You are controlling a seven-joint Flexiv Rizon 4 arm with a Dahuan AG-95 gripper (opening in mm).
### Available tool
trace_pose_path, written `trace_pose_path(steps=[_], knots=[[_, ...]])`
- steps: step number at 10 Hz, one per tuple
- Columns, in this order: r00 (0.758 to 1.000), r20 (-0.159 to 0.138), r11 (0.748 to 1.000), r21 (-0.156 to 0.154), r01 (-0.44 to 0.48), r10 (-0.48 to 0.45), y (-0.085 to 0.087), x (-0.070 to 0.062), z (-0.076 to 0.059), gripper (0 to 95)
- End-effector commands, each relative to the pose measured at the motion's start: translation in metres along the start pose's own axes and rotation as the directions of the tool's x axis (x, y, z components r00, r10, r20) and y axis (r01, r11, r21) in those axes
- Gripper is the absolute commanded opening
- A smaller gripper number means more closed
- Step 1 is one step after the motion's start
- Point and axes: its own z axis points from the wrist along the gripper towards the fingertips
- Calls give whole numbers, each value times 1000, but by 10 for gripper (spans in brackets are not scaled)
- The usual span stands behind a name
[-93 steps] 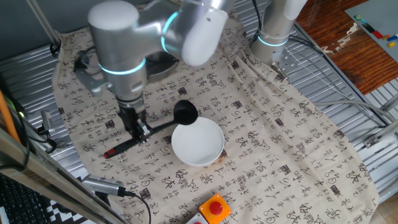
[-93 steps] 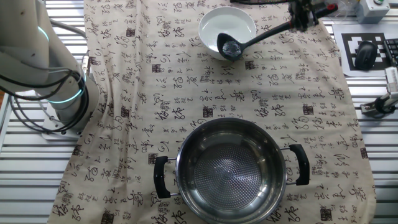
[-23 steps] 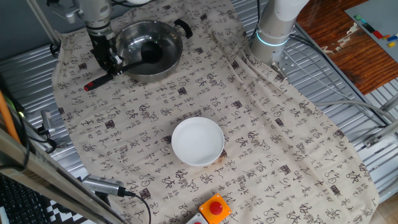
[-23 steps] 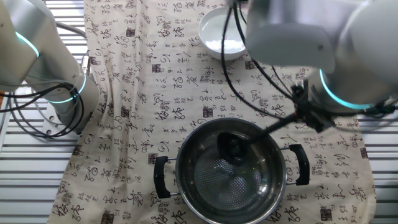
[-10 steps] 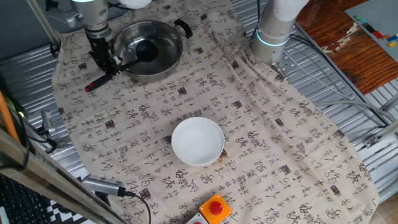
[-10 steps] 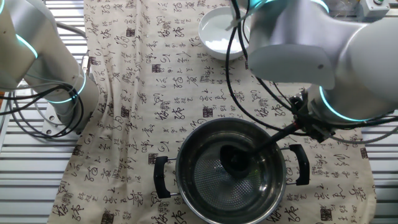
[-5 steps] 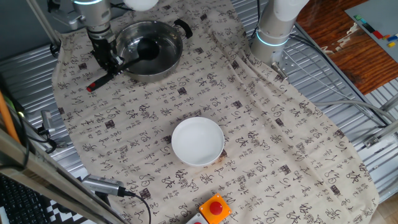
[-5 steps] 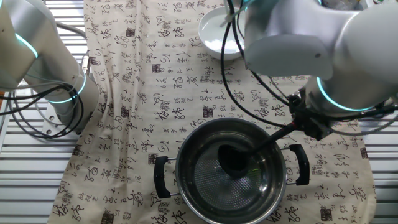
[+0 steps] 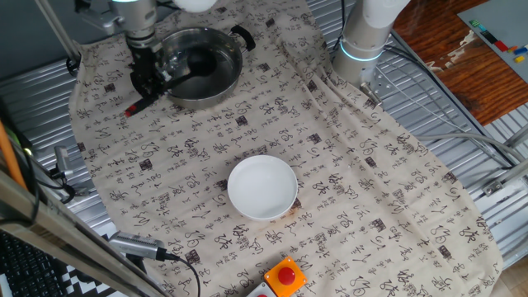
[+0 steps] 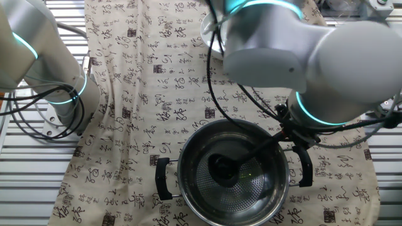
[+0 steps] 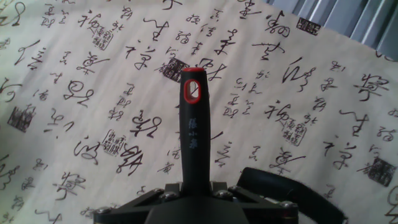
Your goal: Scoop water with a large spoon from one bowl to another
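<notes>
So I've got the black ladle with the long thin handle and red tip pinched in my two-finger pincer, jaws pressed onto the handle partway along. In the hand view the handle runs straight out ahead of my fingers with the red-tipped end pointing away from me over the printed cloth, so the grip looks square and not twisted.

The reason I'm holding it mid-handle like that is leverage, I think: the cup end reaches well out past my fingers on one side, the red tip sticks out the other way. The handle slopes down from my pincer into the shiny steel bowl with the two black side handles, and the ladle's round cup sits low inside it, near the middle of the bottom. My pincer itself hangs just outside the steel bowl's rim, right above one of its black handles. That keeps my fingers dry and out of the bowl while the cup does the work.

Can't tell from here whether the cup is tipped enough to be empty or whether there's water left in it; it just reads as a dark blob against the steel.

The plain glossy white bowl is well away from my pincer, across the cloth, nothing touching it. My guess is I'm at the pouring end of a trip.
</notes>
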Motion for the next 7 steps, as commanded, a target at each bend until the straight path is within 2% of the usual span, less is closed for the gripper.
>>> trace_pose_path(steps=[1, 5, 6, 7], knots=[[1000, -1, 1000, 1, 6, -6, -3, 3, 5, 0], [1000, 1, 1000, -3, 12, -12, -5, 7, 12, 0], [1000, 1, 1000, -3, 12, -12, -6, 7, 13, 190], [1000, 0, 1000, -2, 11, -11, -6, 6, 13, 190]])
